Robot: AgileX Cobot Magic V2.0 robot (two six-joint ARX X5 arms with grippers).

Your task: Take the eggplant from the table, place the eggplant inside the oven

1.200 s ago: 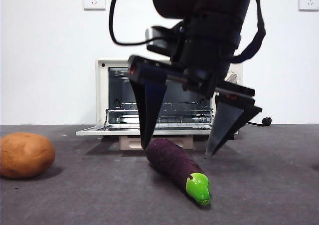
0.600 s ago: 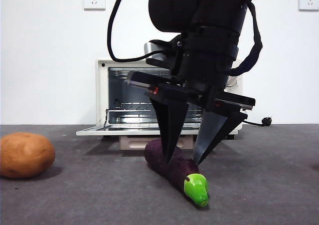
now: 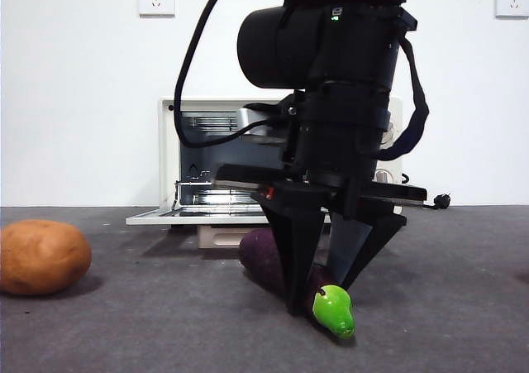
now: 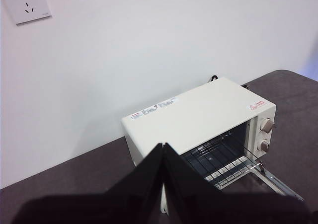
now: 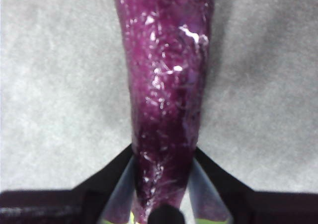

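From the front, my right end effector (image 3: 318,294) is down at the surface (image 3: 446,307), its two jaws straddling the eggplant (image 3: 266,255) near the green cap (image 3: 334,310). The eggplant lies on the surface in front of the oven (image 3: 194,162), purple end toward the oven, cap toward the camera. The oven door is dropped open and the rack is visible inside. A potato (image 3: 41,257) sits well off to one side and needs no attention.

My left wrist view shows the left end effector (image 4: 164,149) with its jaws pressed together, empty, raised above the oven (image 4: 198,119). It waits and should stay out of the path to the opening.

My right wrist view looks straight down the eggplant (image 5: 166,85). My right end effector (image 5: 161,184) has a jaw against each flank of the narrow end, so I judge it clamped on the eggplant, though how firmly I cannot tell. The grip sits close to the cap, far from the middle, so the heavy purple end will probably droop when lifted. The skin looks glossy and may slip. I should squeeze fully before rising, lift slowly and straight up, watch for tilt, then carry it high enough to pass over the open door.
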